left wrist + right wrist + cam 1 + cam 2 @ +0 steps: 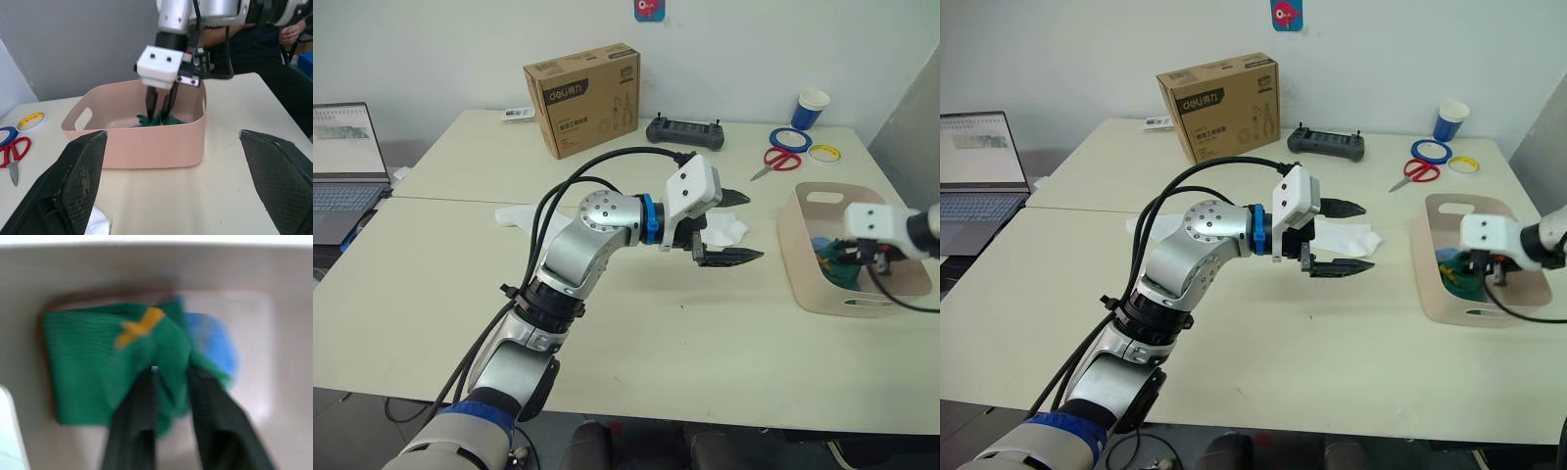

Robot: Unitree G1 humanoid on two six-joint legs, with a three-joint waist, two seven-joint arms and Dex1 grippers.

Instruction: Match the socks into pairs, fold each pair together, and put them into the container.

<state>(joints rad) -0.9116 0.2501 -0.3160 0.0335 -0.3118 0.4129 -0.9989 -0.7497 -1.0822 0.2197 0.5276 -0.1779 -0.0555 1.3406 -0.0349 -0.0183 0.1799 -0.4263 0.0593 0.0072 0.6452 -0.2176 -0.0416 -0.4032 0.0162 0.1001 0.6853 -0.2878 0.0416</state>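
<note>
Setting: pale double table (724, 362) against a white wall, and we're deep into the sock job.
Green pair: folded bundle (105, 377) with a yellowish mark, down on the container floor, pinched between the right gripper's (160, 104) two black fingers, which stand narrow on the cloth.
Blue pair: light blue fabric (215, 347) tucked just beyond the green bundle, partly under it, also in the tub.
Container: pale pink tub (803, 279); the right gripper reaches down inside it.
White socks: white cloth (1351, 235) flat on the table just behind the left gripper's (732, 227) fingertips, between it and the tub; more white cloth (519, 215) shows past that arm's elbow.
Left jaws: spread wide, holding nothing, hovering above the table and pointed at the tub.
Progress: by my read, two pairs are in and the green one is not yet let go; the white pair is left to match, fold and drop in.
Around: cardboard box (584, 98), scissors (775, 162), tape rolls (790, 138), blue cup (811, 109), black controller (685, 132), laptop (347, 166) well apart.
</note>
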